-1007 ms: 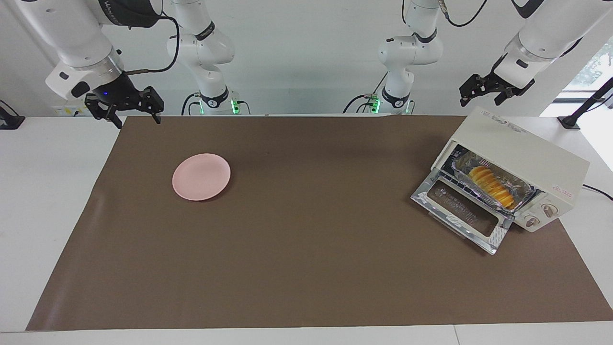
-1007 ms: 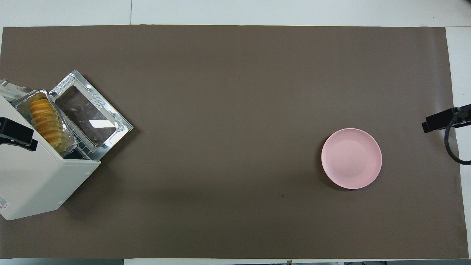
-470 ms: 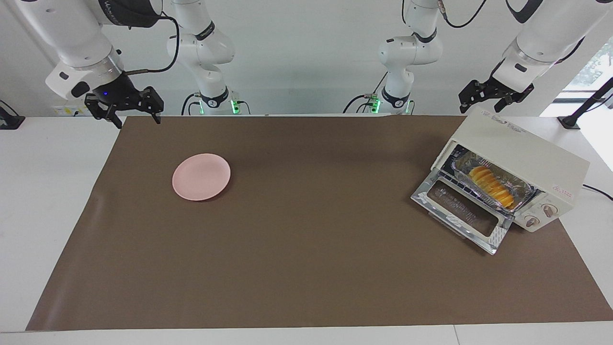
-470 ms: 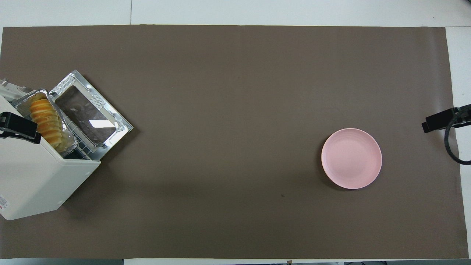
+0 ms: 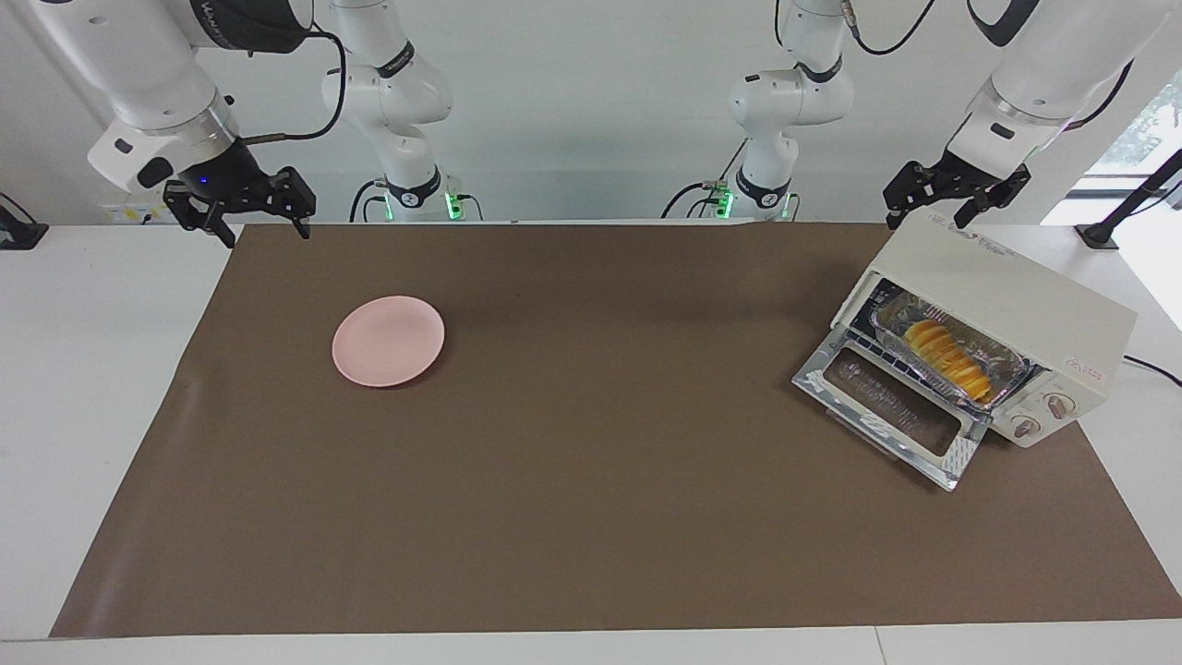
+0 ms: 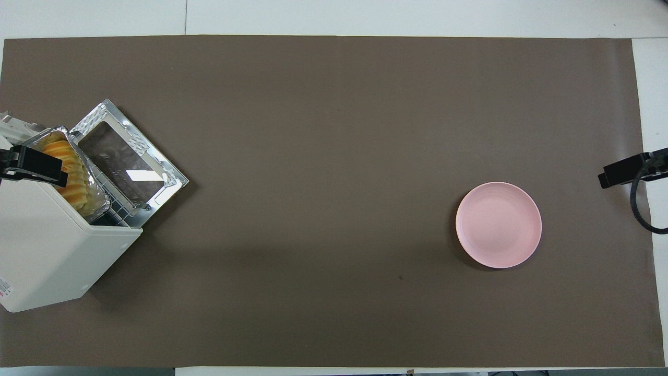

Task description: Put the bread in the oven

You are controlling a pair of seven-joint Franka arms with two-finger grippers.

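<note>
The left pincer (image 5: 956, 196) hangs in the air over the top of the oven (image 5: 1007, 305), near its open front, its two fingers spread wide apart with nothing between them and nothing touching them. The right pincer (image 5: 242, 205) hovers over the edge of the brown mat (image 5: 591, 517) at the right arm's end of the desk (image 5: 92, 369), likewise gaping wide and holding nothing; that arm waits. The pink plate (image 5: 388, 340) lies bare on the mat, nearer the robots than the right pincer and well apart from the oven. The oven stands at the left arm's end of the desk, turned at an angle, with its glass door (image 5: 891, 411) dropped flat open onto the mat. Inside it, on the wire rack (image 6: 117, 209), sits a crinkled foil tray (image 5: 1011, 369), and the bread (image 5: 951, 356) lies lengthwise in that tray, inside the oven's mouth. From overhead, the left pincer's dark finger (image 6: 32, 165) covers part of the loaf, though the facing view shows it raised clear above the oven. Two round knobs (image 5: 1043, 416) sit on the oven's front beside the door.
</note>
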